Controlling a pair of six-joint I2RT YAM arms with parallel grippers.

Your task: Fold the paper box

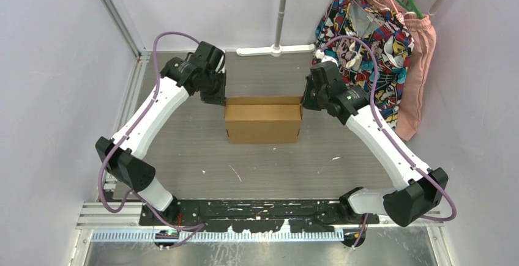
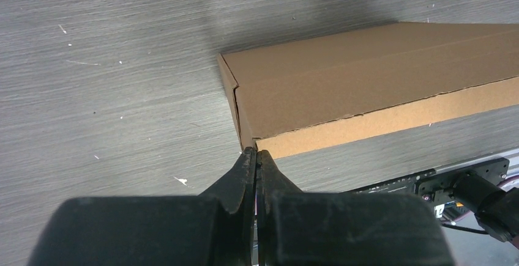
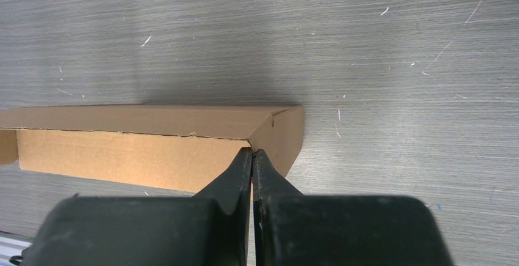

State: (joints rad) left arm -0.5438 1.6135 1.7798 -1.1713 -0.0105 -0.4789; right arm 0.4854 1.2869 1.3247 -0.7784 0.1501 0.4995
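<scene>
Left claw (image 2: 257,153) closed tight on thin cardboard, tips at far-left corner of box (image 1: 263,122); right claw (image 3: 252,151) likewise at far-right corner. Held up over middle of table (image 1: 183,156), long axis left to right between both claws, equally near. Looks folded: plain brown cardboard, shallow, lid not down.

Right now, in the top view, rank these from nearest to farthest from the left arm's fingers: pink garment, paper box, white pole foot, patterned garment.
1. paper box: held over mid-table, its far-left corner in the shut left fingers.
2. white pole foot: back wall, centre.
3. patterned garment: hanging back right.
4. pink garment: far right, beside the patterned one.
</scene>
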